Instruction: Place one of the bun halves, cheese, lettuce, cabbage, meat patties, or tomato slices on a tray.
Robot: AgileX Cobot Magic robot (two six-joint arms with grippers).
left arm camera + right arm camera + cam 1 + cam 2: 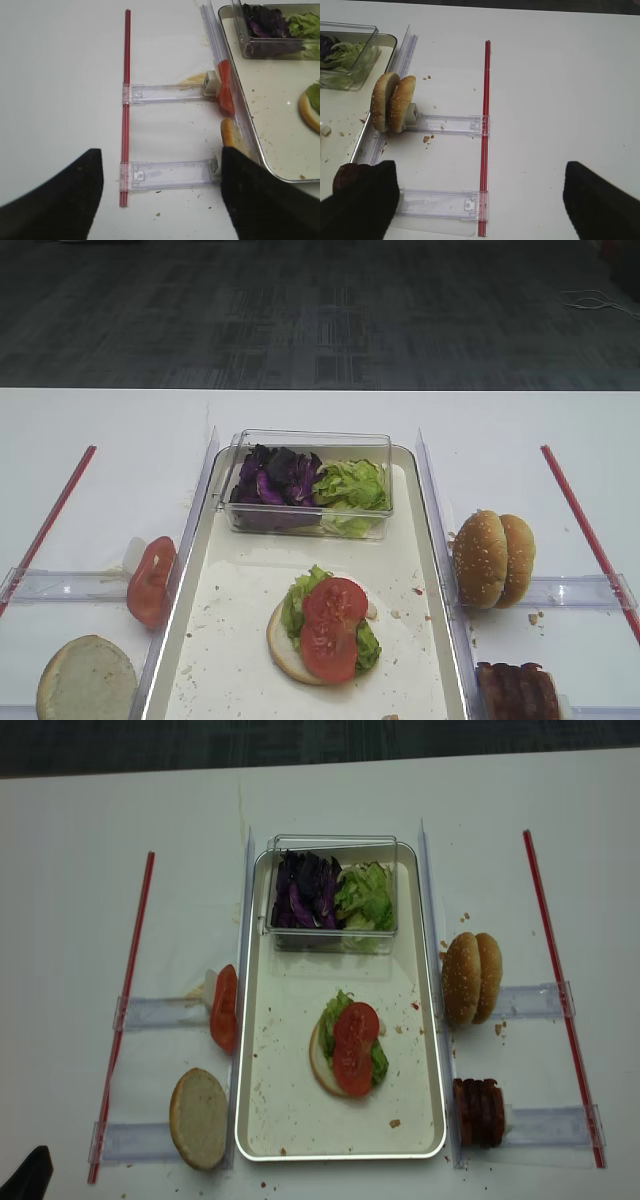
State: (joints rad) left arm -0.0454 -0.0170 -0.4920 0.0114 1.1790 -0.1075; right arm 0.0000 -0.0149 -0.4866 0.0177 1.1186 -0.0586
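On the tray (pixel 290 1105) lies a pale bun half (pixel 285 645) topped with lettuce (pixel 300 600) and two tomato slices (pixel 332 628). Left of the tray, a tomato slice (pixel 150 580) stands on edge and a cut-face bun half (pixel 87 680) leans by the rim. To the right are two sesame bun halves (pixel 492 558) and meat patties (pixel 515 692). Cabbage (pixel 272 478) and more lettuce (pixel 352 485) fill a clear box. My left gripper (pixel 160 200) is open over the left rail, empty. My right gripper (pixel 480 200) is open over the right rail, empty. No cheese shows.
The clear plastic box (pixel 335 895) sits at the tray's far end. Clear rails (pixel 170 174) and red rods (pixel 125 105) lie on the white table on both sides. Crumbs speckle the tray and the table around it.
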